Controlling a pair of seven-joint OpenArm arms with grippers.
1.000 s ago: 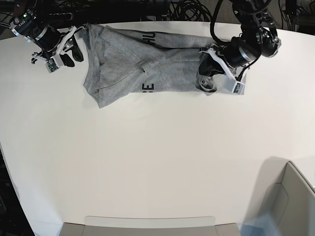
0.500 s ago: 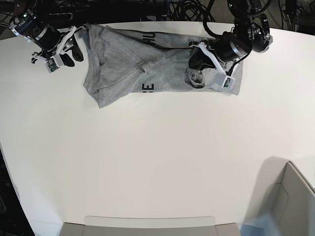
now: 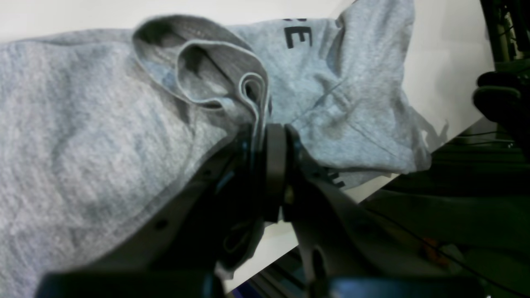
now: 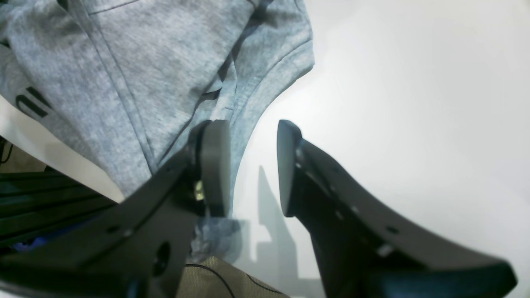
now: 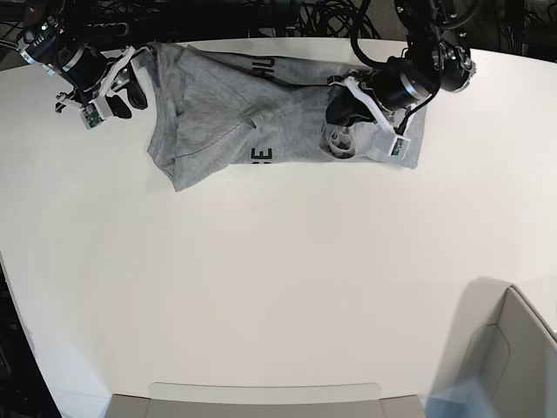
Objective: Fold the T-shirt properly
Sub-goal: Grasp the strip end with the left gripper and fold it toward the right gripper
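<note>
The T-shirt [image 5: 261, 117] is spread, partly folded and rumpled, along the far edge of the white tabletop [image 5: 278, 287], its long axis running across the base view. Black block letters are seen at its near hem and again at its far edge. A folded flap is laid over the end toward that view's left, and bunched cloth is gathered at the other end.

In the left wrist view, a fold of ribbed edge from the T-shirt [image 3: 103, 124] is pinched between the two nearly closed pads of the left end effector [image 3: 265, 136], so the cloth is grasped there; looped fabric is raised just above the pads. In the base view this left end effector [image 5: 341, 117] is placed over the bunched end of the garment.

The right end effector [image 4: 248, 165] is held released, with a clear gap between its pads [image 4: 215, 165]. One pad is seen over the grey cloth's edge [image 4: 165, 62], the other over bare tabletop; contact cannot be told. In the base view it [image 5: 130, 91] is seen just beside the shirt's opposite end.
</note>
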